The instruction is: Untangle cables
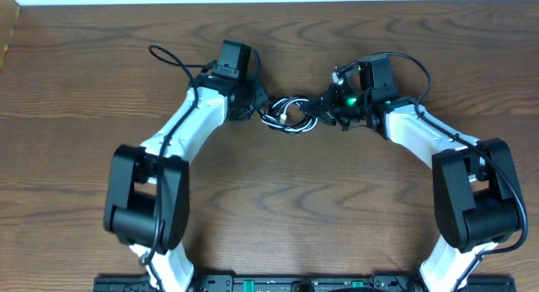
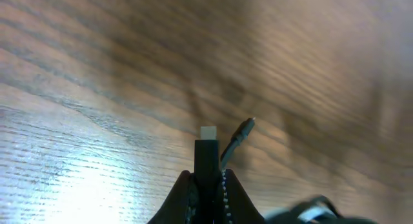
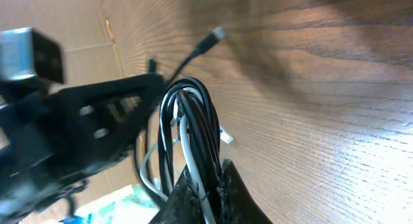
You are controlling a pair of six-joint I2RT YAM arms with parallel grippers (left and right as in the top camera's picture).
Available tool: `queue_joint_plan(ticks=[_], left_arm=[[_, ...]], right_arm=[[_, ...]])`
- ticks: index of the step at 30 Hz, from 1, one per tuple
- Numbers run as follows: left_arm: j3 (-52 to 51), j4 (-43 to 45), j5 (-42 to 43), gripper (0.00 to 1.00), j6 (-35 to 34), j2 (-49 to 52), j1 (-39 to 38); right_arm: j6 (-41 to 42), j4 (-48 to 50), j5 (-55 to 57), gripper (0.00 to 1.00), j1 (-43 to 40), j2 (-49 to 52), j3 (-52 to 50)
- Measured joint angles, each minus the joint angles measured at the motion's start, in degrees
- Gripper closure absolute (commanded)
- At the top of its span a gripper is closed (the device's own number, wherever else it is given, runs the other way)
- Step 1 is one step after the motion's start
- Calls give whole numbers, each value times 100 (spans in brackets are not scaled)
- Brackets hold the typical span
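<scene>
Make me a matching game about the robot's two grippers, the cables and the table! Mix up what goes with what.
Things:
1 left gripper
2 right gripper
3 cables
4 table

States:
a brown wood
b shut on a black plug
c black and white, tangled in loops
d shut on a bunch of cable loops

Pairs: 1-b, 2-d, 3-c, 4-a

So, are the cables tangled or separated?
Tangled. The black cable and white cable coil together in one bundle; the right gripper pinches both.
</scene>
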Motion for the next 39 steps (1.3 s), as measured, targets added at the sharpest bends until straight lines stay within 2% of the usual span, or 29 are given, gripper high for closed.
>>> queue_joint_plan(ticks=[7,26,31,39], left_arm=[[4,7,39,92,22,-612,-2],[9,-271,61,93,439,-627,-791],[17,-708,42,92,811,-627,-831],[17,-811,42,92,1438,-645,-831]], right_arm=[[-7,2,90,99,0,0,0],[85,-37,120,99,0,0,-26],[85,-52,197,99,0,0,-26],[55,-52,387,99,0,0,-28]])
